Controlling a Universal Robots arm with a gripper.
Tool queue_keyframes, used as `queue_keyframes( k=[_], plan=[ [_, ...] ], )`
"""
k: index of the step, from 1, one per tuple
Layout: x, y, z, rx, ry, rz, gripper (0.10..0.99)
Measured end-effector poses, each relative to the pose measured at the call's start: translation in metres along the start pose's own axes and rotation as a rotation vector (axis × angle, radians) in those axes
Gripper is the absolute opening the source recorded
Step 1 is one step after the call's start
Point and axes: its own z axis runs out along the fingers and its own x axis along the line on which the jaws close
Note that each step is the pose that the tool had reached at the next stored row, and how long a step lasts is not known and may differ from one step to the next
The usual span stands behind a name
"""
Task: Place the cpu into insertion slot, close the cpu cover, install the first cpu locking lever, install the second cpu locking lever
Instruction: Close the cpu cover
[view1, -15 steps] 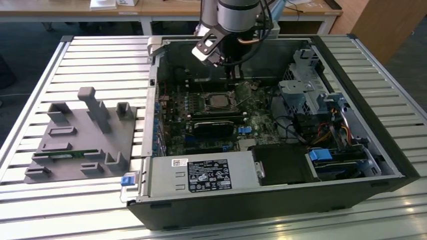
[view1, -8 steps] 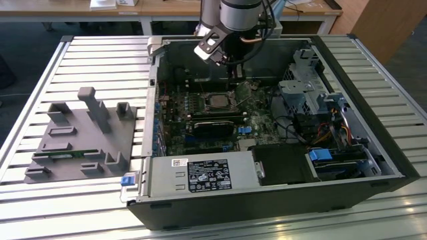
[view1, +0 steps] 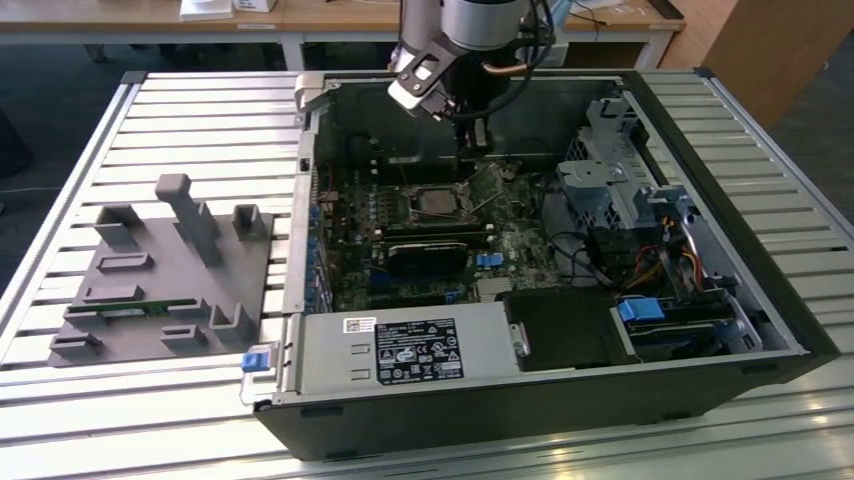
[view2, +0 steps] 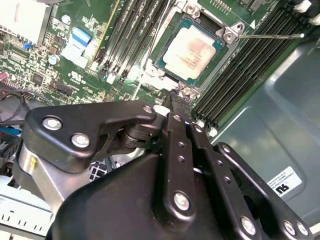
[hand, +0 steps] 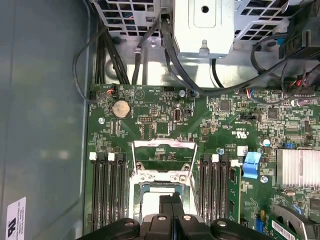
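Observation:
The cpu (view2: 192, 50), a small silver-topped square with a green edge, lies in the insertion slot (view2: 165, 67) on the green motherboard. In the first wrist view the cpu cover (hand: 162, 175), a thin silvery frame, looks swung up at the slot's far side, with a wire lever (hand: 163, 144) along its top. Another thin lever (view2: 270, 36) sticks out beside the slot. My gripper (view2: 179, 96) is shut, its black fingertips pressed together just above the slot's edge with nothing visible between them. In the exterior view the gripper (view1: 469, 160) reaches down into the case right behind the slot (view1: 434, 203).
Long black memory slots (hand: 107, 190) flank the socket. A metal drive cage (view1: 607, 190) and cables fill the case toward the exterior view's right, and a power supply (view1: 400, 350) sits at the front. A grey fixture tray (view1: 160, 270) lies on the slatted table outside the case.

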Motion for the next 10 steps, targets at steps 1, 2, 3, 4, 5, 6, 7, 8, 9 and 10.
queue_keyframes(
  k=[1,2,3,4,5,6,7,8,9,10],
  plan=[
    [0.0000,0.0006,0.0000,0.000,0.0001,0.000,0.122],
    [0.0000,0.0018,0.0000,0.001,-0.0001,0.000,0.122],
    [0.0000,0.0035,0.0000,0.003,-0.0001,0.000,0.122],
    [-0.0001,0.0056,0.0001,0.004,-0.0002,0.000,0.122],
    [-0.0001,0.0084,0.0002,0.006,-0.0002,0.000,0.122],
    [-0.0001,0.0108,0.0003,0.008,-0.0002,0.000,0.122],
    [-0.0001,0.0127,0.0004,0.009,-0.0002,0.000,0.122],
    [-0.0001,0.0147,0.0004,0.010,-0.0004,0.000,0.122],
    [-0.0001,0.0166,0.0005,0.011,-0.0003,0.000,0.122],
    [-0.0002,0.0190,0.0006,0.012,-0.0003,0.000,0.122]
  ],
)
